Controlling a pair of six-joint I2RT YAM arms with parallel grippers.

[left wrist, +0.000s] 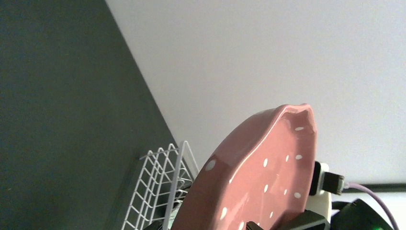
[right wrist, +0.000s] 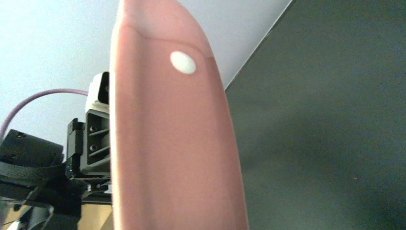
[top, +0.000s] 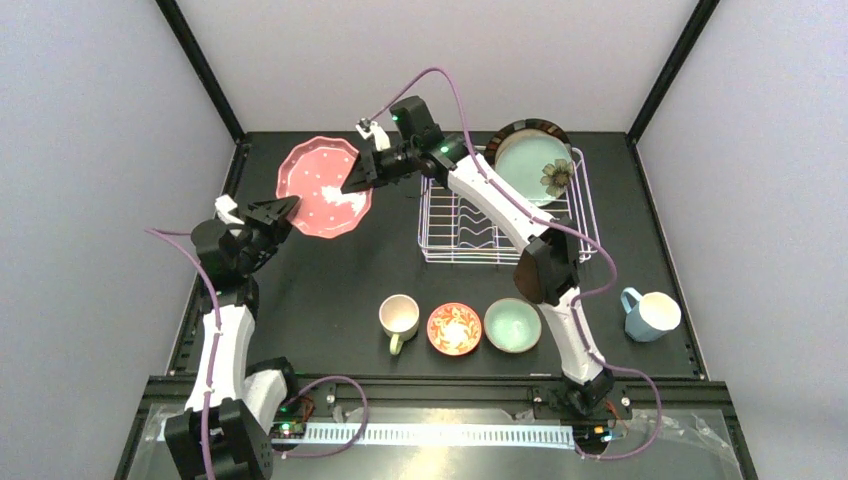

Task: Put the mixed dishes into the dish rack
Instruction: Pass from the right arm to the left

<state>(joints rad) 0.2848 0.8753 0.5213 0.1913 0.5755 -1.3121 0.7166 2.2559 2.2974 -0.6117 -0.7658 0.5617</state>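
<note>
**Top external view: pink plate held in the air between both hands**

Both arms meet at the far left of the counter (top: 320, 290). The pink dotted scalloped plate (top: 322, 185) is lifted off the surface and tilted, with its face turned up toward the camera. The left hand (top: 290, 205) pinches its near-left rim. The right hand (top: 352, 183) reaches across from the other side and pinches the right rim.

In the left wrist view the plate (left wrist: 258, 177) rises from between that hand's fingers, its white dots plain to see, and a corner of the dish rack (left wrist: 158, 187) lies behind it. In the right wrist view the plate (right wrist: 172, 143) stands edge-on and fills the middle of the frame. That hand's own fingers are out of sight there.

The white wire dish rack (top: 432, 215) sits at the far middle of the counter, to the right of the plate and apart from it. At its far end the teal flower plate (top: 535, 165) leans upright, just in front of the cream plate with dark striped rim (top: 520, 128).

Along the near side stand the cream mug (top: 398, 316), the red-orange bowl (top: 454, 328) and the mint bowl (top: 513, 325) in a row. The blue mug (top: 650, 314) stands off by the right edge.
</note>
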